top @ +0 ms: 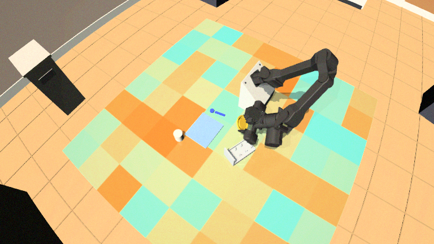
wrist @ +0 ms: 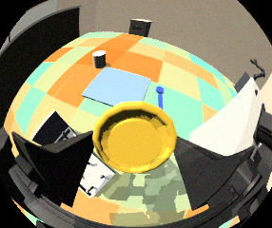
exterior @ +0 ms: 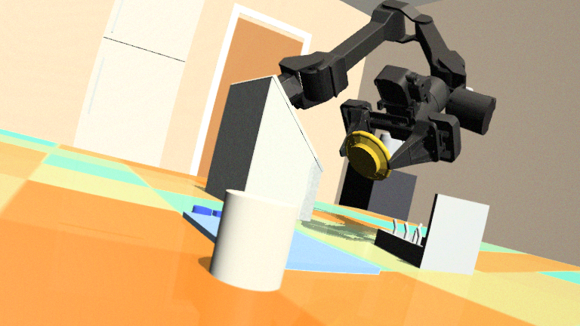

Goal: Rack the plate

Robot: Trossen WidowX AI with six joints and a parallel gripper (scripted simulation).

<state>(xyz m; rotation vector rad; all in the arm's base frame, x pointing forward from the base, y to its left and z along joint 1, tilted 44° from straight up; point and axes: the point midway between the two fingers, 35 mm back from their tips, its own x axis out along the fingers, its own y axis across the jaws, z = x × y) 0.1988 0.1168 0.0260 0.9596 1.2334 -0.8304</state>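
The yellow round plate (top: 242, 122) (exterior: 368, 158) (wrist: 135, 142) is in the air, tilted steeply, its underside facing the exterior camera. My gripper (top: 243, 123) (exterior: 366, 158) (wrist: 134, 139) is shut on it, with one finger at each side of its rim. The white dish rack (top: 229, 156) (exterior: 455, 235) (wrist: 50, 129) stands below the plate, to its front in the top view and to its lower right in the exterior view. It has a tall end panel and several short prongs. In the wrist view a finger hides part of the rack. Plate and rack are apart.
A light blue flat board (top: 204, 130) (exterior: 333, 258) (wrist: 119, 85) lies beside the rack. A white cylinder (top: 178, 135) (exterior: 256, 241) (wrist: 99, 59) stands past it. A blue spoon-like thing (top: 218, 113) (wrist: 160, 99) lies near the board. A tall white sloped block (top: 256, 92) (exterior: 278, 147) (wrist: 231, 123) stands by the arm.
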